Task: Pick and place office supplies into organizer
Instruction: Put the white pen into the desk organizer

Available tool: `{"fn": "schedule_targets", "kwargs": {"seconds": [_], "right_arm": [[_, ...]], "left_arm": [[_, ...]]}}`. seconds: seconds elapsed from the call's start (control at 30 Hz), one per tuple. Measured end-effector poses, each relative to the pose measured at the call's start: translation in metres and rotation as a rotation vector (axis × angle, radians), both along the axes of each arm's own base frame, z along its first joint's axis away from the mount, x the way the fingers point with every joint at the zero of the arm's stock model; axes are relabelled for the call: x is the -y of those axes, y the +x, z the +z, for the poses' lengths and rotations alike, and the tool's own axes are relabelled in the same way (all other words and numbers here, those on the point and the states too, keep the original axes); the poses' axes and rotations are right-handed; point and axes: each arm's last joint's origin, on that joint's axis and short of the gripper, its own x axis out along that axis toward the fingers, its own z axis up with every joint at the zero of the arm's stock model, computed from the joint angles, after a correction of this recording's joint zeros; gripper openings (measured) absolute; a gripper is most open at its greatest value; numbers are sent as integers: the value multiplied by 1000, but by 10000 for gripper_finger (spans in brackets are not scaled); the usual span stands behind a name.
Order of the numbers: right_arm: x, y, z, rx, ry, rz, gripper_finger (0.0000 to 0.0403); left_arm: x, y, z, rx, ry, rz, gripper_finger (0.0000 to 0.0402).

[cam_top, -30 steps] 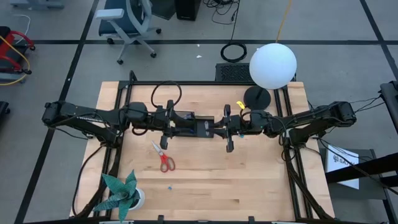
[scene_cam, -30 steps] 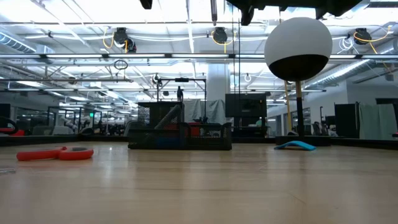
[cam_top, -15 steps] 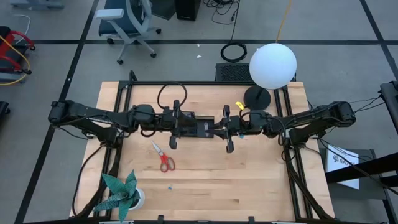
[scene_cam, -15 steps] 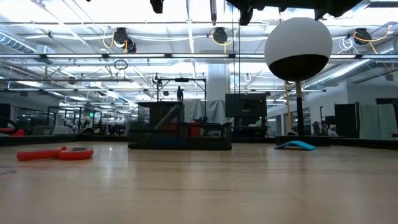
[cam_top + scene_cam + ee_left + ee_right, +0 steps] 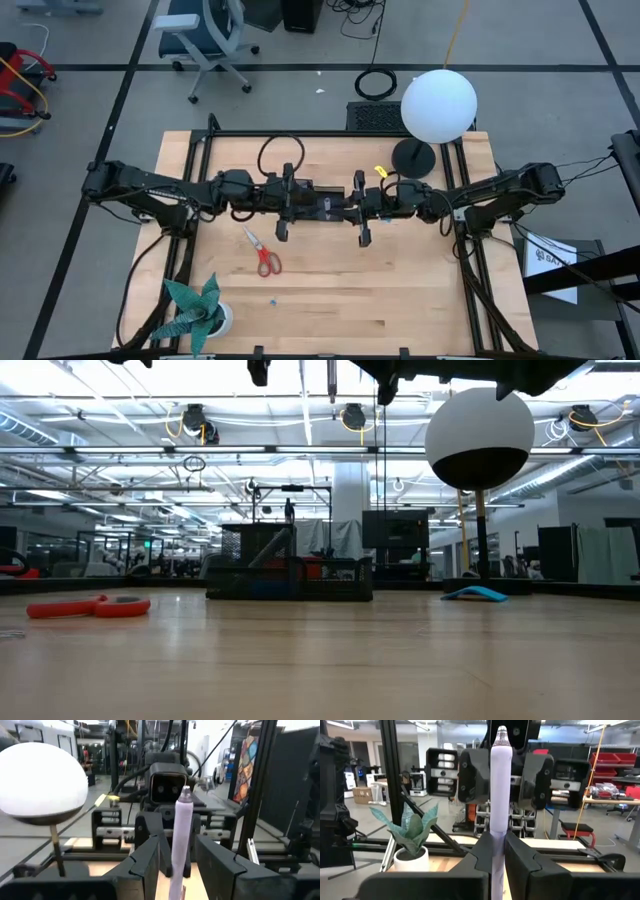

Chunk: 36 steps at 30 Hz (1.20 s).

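Note:
A slim purple pen (image 5: 500,785) with a silver end is held upright in the air over the middle of the table by my right gripper (image 5: 492,851), which is shut on it. The pen stands crosswise to my left gripper (image 5: 177,847). That gripper is open, and its fingers (image 5: 472,775) flank the pen's shaft with gaps showing. Both grippers meet above the black organizer (image 5: 290,575), which they largely hide in the high view. The red-handled scissors (image 5: 262,252) lie flat on the table nearer the front. A tiny blue piece (image 5: 272,298) lies in front of them. My right gripper pinches the purple pen around its middle between the two fingers. The fingers come in level from the table's right, and the pen stands crosswise to them. The pen is lifted clear, roughly upright, above the organizer.
A lamp with a white globe (image 5: 438,105) and a round black base (image 5: 413,155) stands at the back right. A teal paper plant (image 5: 195,310) in a white pot stands at the front left. A flat blue thing (image 5: 478,594) lies right of the organizer.
My left gripper has gone toward the table's right edge, toward my right gripper. Its fingers now stand around the pen's shaft, and their gap is unchanged. The pen has stayed upright in my right gripper.

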Motion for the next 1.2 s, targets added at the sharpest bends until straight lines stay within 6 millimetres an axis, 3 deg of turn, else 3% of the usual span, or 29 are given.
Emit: {"fn": "schedule_targets", "kwargs": {"seconds": [0.43, 0.9, 1.0, 1.13, 1.2], "right_arm": [[0, 4, -3, 19, -11, 19, 17], [0, 4, -3, 20, -11, 19, 17], [0, 4, -3, 19, -11, 19, 17], [0, 4, -3, 19, -11, 22, 17], [0, 4, -3, 18, -12, 22, 17]], "left_arm": [[2, 17, -10, 59, -23, -10, 132], [2, 19, -12, 62, -31, -21, 130], [2, 19, -12, 65, -20, -20, 109], [3, 19, -13, 62, 32, -32, 39], [3, 19, -13, 62, 49, -43, 35]]}}
